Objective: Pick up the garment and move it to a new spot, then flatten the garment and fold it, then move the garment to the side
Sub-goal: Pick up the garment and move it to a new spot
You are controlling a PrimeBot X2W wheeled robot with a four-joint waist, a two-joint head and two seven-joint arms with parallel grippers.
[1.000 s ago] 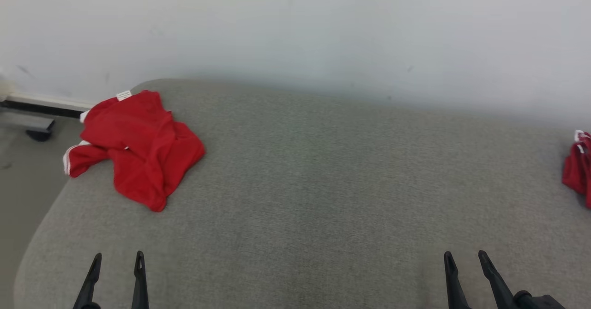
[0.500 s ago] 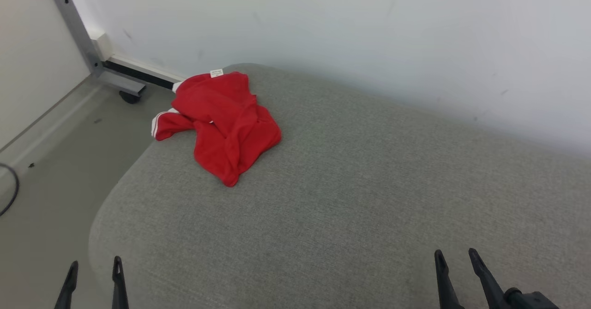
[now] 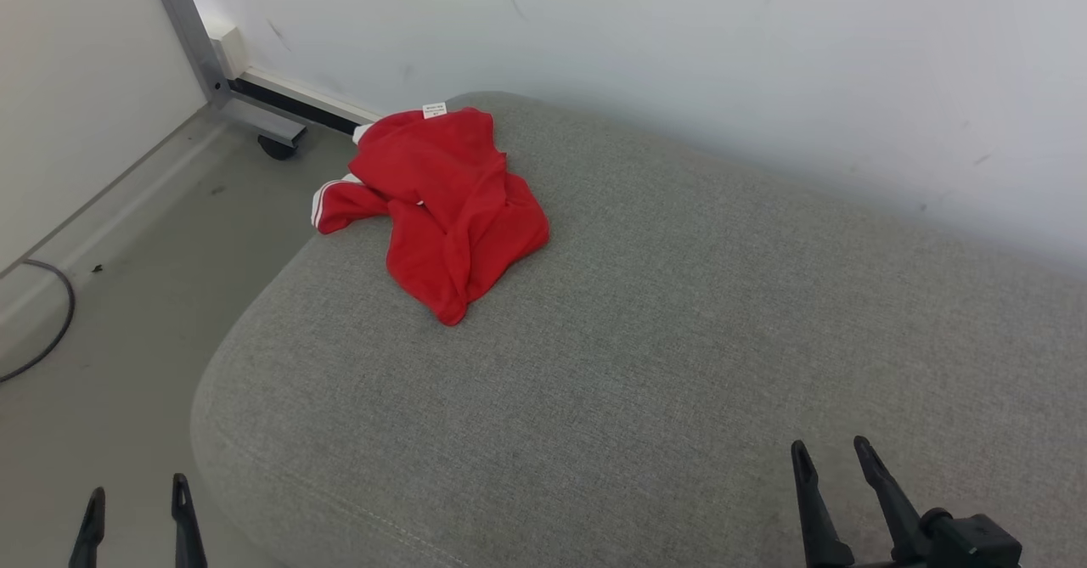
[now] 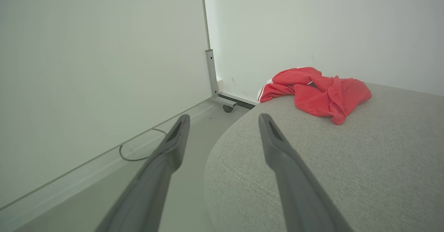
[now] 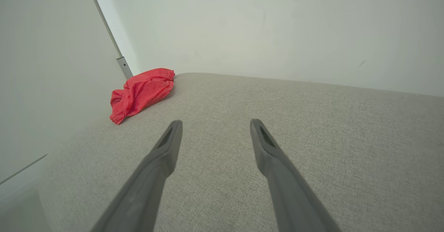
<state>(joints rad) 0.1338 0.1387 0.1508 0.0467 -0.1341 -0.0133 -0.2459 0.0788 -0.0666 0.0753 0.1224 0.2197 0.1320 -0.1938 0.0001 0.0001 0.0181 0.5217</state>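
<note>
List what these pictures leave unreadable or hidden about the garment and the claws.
Print on the small white label of the crumpled red fabric garment: too small, head view.
Garment's underside: hidden by its own folds.
Base of the left claw: cut by head view's bottom edge.
</note>
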